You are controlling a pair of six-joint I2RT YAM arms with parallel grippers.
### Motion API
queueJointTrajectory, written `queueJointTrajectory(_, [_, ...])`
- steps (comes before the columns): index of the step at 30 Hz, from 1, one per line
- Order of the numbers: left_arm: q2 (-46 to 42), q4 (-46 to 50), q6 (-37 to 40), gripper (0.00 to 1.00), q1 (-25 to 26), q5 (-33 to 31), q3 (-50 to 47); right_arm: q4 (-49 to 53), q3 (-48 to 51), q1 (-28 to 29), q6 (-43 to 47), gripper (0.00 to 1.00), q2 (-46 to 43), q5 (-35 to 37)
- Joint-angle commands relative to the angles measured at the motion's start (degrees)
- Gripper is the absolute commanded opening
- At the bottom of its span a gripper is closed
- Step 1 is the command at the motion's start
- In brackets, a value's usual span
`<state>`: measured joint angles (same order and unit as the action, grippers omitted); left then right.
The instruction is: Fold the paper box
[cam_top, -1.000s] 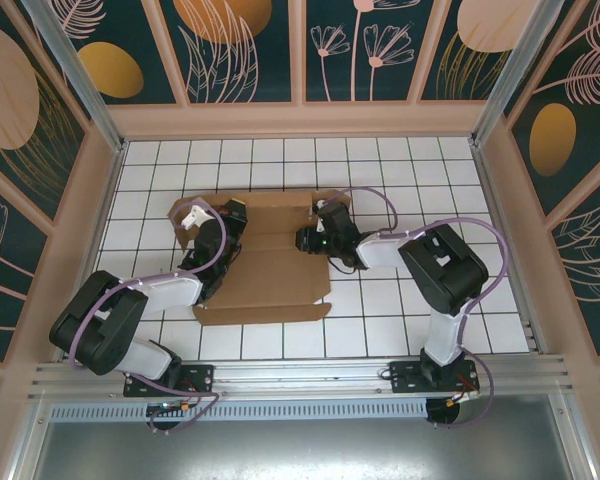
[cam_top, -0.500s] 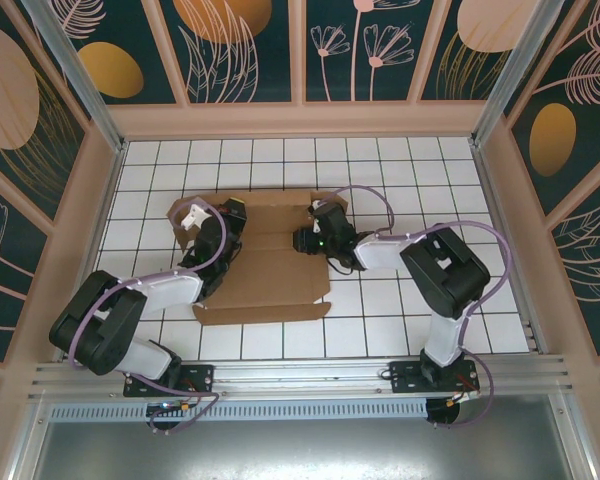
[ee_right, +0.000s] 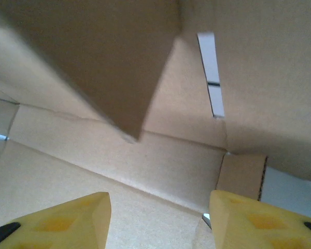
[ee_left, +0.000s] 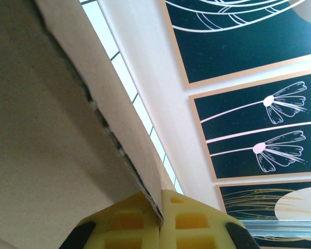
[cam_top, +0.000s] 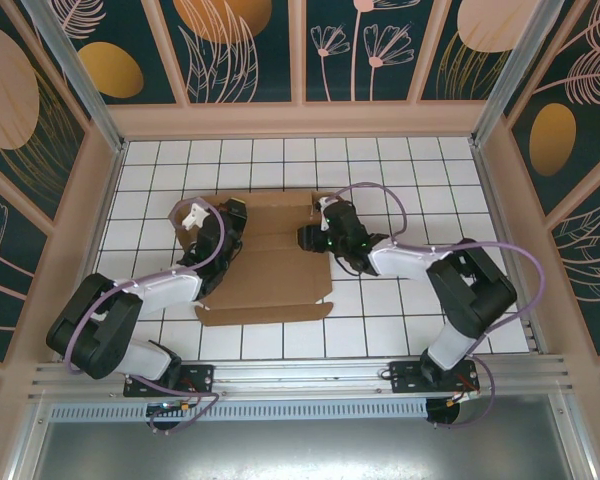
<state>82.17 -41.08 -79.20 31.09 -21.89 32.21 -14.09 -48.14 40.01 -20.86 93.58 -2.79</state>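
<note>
Top external shows the paper box (cam_top: 270, 275) lying as an open, creased sheet on the tiled table (cam_top: 400, 170), between the two arms. On the left wrist camera the left gripper (ee_left: 161, 210) has its pads pressed together on the edge of a raised back flap. The right gripper (ee_right: 158, 207) has its pads spread with nothing between them, facing an inner fold and a slot (ee_right: 211, 72). My judgement: hold the back wall upright while the right takes the opposite flap close to its crease
</note>
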Motion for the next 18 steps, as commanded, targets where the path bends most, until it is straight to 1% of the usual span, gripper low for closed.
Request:
queueJointTrajectory(1, [-0.19, 2.77, 0.44, 0.00, 0.36, -0.30, 1.30, 0.17, 1.15, -0.59, 3.17, 0.52, -4.62, 1.99])
queueJointTrajectory(4, [-0.19, 2.16, 1.41, 0.00, 0.32, -1.23, 0.64, 1.00, 1.09, -0.72, 6.10, 0.51, -9.93, 0.83])
queueJointTrajectory(6, [-0.26, 0.84, 2.30, 0.00, 0.32, -1.32, -0.06, 1.77, 1.45, -1.25, 7.76, 0.49, -14.77, 2.55])
queueJointTrajectory(9, [0.09, 0.30, 3.07, 0.00, 0.32, -1.06, -0.21, 2.80, 2.37, -5.60, 7.41, 0.44, -21.51, 3.40])
queueJointTrajectory(11, [0.26, 0.02, 3.11, 0.00, 0.35, -0.98, -0.20, 4.27, 2.91, -10.23, 5.61, 0.38, -23.80, 5.91])
queueJointTrajectory(14, [0.36, -0.15, 3.09, 0.00, 0.36, -0.95, 0.05, 7.05, 2.70, -17.53, 2.79, 0.32, -21.98, 5.79])
queueJointTrajectory(15, [0.51, -0.14, 3.20, 0.00, 0.32, -0.88, 0.14, 7.03, 2.75, -18.95, 2.65, 0.30, -20.80, 5.80])
queueJointTrajectory(16, [0.46, -0.14, 3.17, 0.00, 0.35, -0.86, 0.17, 6.45, 2.90, -20.18, 3.20, 0.31, -19.12, 5.20])
queueJointTrajectory(18, [0.64, 0.03, 3.00, 0.00, 0.31, -0.79, 0.22, 2.97, 3.85, -21.03, 7.95, 0.35, -14.92, 3.93])
